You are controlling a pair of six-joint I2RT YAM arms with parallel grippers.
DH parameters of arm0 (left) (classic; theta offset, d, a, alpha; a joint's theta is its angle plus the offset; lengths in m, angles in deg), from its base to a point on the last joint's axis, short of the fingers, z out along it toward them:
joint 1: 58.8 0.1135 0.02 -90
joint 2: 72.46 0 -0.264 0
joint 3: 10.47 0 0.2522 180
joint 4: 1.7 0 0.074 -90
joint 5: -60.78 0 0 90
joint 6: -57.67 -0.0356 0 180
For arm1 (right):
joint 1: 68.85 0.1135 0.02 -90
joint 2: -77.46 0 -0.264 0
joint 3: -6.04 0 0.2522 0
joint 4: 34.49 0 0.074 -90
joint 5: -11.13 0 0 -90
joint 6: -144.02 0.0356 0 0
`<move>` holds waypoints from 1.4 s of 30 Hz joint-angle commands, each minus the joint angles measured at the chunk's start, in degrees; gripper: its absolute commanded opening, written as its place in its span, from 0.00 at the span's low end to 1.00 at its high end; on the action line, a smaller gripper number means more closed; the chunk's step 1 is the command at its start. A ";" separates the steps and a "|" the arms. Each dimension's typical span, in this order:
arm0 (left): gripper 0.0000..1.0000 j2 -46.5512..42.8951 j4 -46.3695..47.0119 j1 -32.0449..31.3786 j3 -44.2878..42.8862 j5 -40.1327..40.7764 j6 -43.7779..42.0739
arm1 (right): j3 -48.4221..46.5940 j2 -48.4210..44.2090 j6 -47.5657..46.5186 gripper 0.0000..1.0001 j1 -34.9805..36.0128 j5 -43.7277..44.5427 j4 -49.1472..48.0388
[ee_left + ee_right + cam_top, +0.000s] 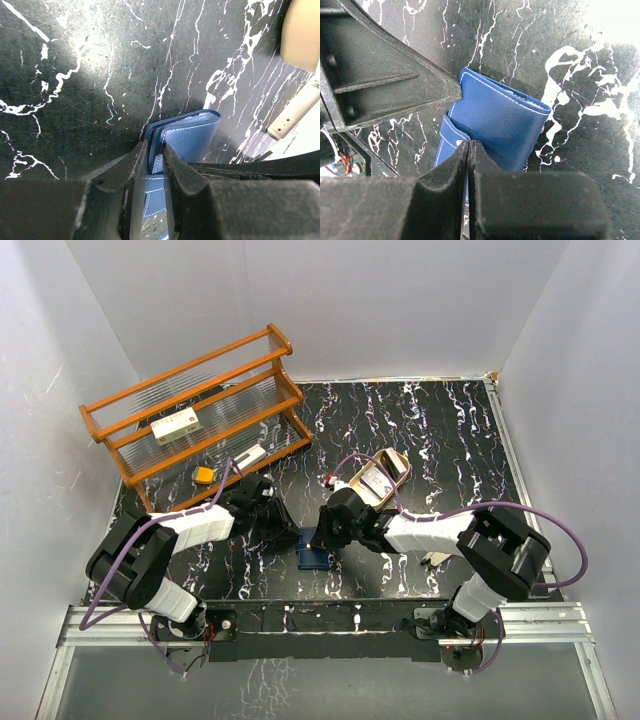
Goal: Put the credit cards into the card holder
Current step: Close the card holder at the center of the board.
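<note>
The navy-blue card holder lies near the table's front middle, between both grippers. In the left wrist view my left gripper is part open around one cover edge of the card holder, which is slightly parted. In the right wrist view my right gripper is shut on the strap tab of the card holder. A greyish card lies in the oval tan tray behind the right gripper. A small orange piece lies by the rack. The left gripper touches the holder's left side.
A wooden rack stands at the back left with a white box with red marks on it and a white piece at its foot. Pale flat bits show under the right arm. White walls enclose the table.
</note>
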State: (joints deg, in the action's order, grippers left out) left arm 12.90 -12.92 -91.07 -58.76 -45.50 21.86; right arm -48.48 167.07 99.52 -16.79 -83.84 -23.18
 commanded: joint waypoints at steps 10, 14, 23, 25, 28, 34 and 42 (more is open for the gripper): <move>0.22 -2.89 -7.54 0.02 -2.59 1.82 -0.84 | -3.18 3.04 -1.99 0.00 -0.03 3.89 4.87; 0.22 -5.90 -9.66 -0.11 -4.08 1.95 -0.89 | -3.66 3.23 -1.69 0.00 -0.16 3.02 5.11; 0.04 -10.48 -11.95 -1.69 -4.19 0.23 -0.84 | -6.60 3.52 0.14 0.00 -0.44 0.32 7.61; 0.02 -10.44 -11.32 -2.10 -3.44 -0.91 -0.76 | -7.00 3.84 0.50 0.00 -0.63 -0.14 8.08; 0.01 -9.24 -9.15 -2.72 -2.54 -2.78 -0.47 | -7.32 4.23 1.03 0.00 -0.79 -1.00 8.44; 0.00 -5.42 -1.32 -3.14 -0.11 -7.05 1.42 | -6.67 5.56 1.58 0.00 -1.25 -2.20 7.09; 0.00 -2.04 -0.78 -3.67 0.26 -6.33 1.12 | -5.59 5.15 2.19 0.00 -1.25 -2.05 6.16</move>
State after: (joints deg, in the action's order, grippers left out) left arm 10.32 -14.12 -94.20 -58.93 -50.92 23.09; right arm -54.33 170.82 101.55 -18.02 -87.21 -16.76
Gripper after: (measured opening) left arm 0.007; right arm 0.007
